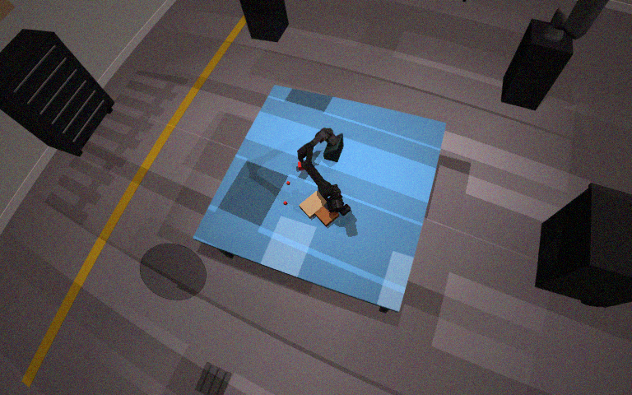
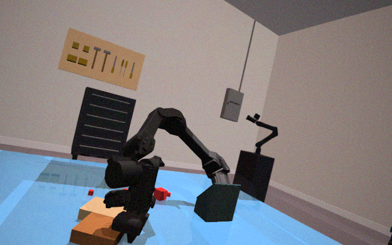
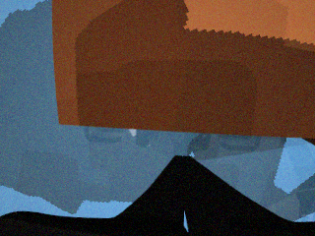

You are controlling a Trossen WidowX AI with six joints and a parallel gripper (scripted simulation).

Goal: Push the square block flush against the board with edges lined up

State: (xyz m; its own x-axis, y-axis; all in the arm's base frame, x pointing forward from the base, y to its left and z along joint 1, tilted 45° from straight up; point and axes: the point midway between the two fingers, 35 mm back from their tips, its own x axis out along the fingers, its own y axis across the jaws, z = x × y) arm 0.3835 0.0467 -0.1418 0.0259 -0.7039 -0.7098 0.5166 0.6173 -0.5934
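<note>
An orange square block lies flat on the blue table. A pale tan board lies right behind it; their sides touch, and the arm hides part of the board. My gripper is shut and empty, down at table height on the block's right side. In the wrist view the closed fingertips stand just short of the block's near side, with a thin strip of table between them.
Small red cubes lie left of the arm, and a bigger red one lies near it. The dark robot base stands behind. The table's edges are far off.
</note>
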